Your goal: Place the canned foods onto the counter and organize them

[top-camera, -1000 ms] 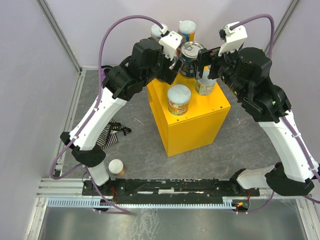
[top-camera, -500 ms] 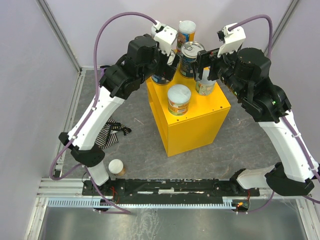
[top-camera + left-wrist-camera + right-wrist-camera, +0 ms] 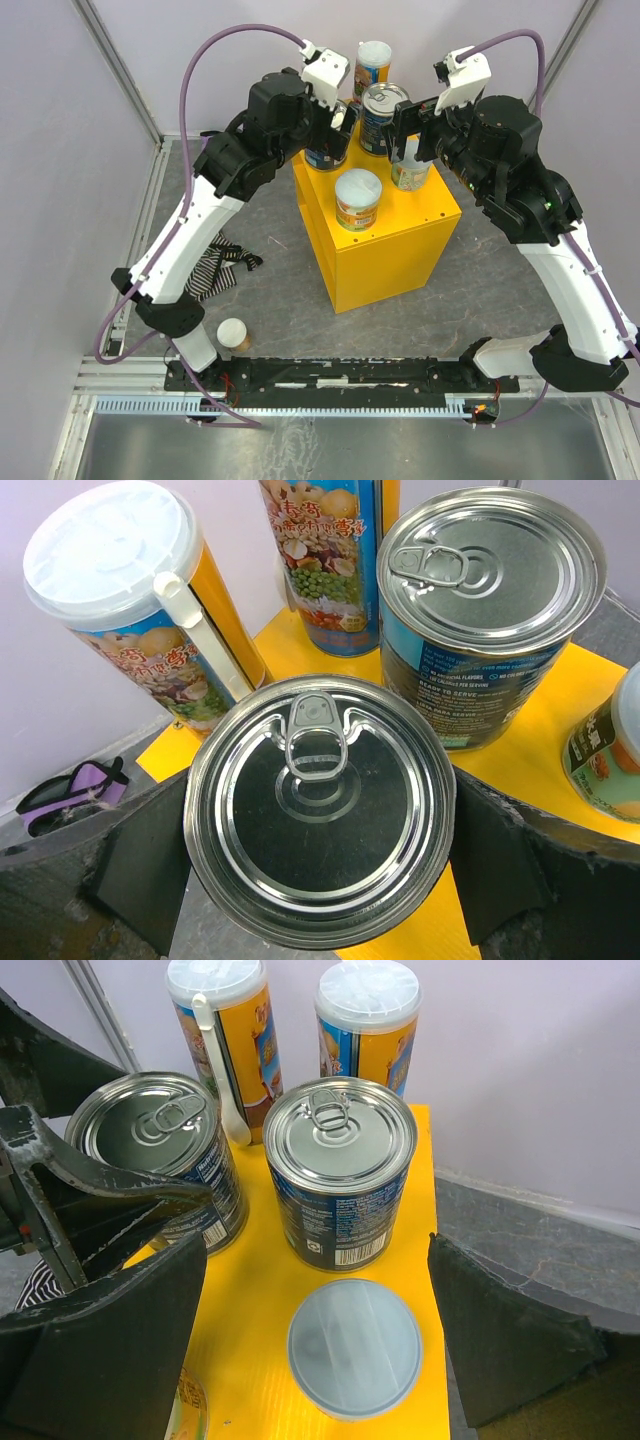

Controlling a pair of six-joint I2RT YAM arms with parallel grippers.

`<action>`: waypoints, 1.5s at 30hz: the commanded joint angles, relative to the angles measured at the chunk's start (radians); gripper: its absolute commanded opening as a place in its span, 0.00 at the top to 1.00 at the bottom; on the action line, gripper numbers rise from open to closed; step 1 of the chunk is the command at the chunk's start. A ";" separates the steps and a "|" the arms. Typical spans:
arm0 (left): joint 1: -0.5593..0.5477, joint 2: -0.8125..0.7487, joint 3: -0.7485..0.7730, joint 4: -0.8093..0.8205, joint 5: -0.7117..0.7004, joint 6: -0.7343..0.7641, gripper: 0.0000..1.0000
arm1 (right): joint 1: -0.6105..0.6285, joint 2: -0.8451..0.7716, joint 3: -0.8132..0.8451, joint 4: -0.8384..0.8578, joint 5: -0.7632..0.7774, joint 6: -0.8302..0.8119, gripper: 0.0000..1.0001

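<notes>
The left pincer (image 3: 320,865) is wide open with a silver-top tin (image 3: 318,805) between its fingers (image 3: 140,870), and seems not to squeeze it. The tin stands on the yellow desk (image 3: 545,720), near its edge and close to a tall tube (image 3: 120,590). The right pincer (image 3: 310,1335) is wide open and holds nothing, above a pale-lid tub (image 3: 354,1348). If the left pincer lifts crooked, 1 finger could bump the tin and tip it off the desk or into the tube.
</notes>
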 commanded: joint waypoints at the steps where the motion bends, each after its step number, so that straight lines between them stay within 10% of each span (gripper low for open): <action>1: 0.004 -0.084 -0.011 0.150 0.016 -0.028 0.00 | 0.002 -0.028 0.032 0.012 -0.008 0.005 0.01; 36: 0.045 -0.174 -0.099 0.241 0.140 -0.117 0.01 | 0.001 -0.074 0.032 -0.027 -0.024 0.033 0.01; 45: 0.044 -0.365 -0.270 0.278 -0.145 -0.217 0.01 | 0.001 -0.065 0.049 -0.036 -0.029 0.031 0.01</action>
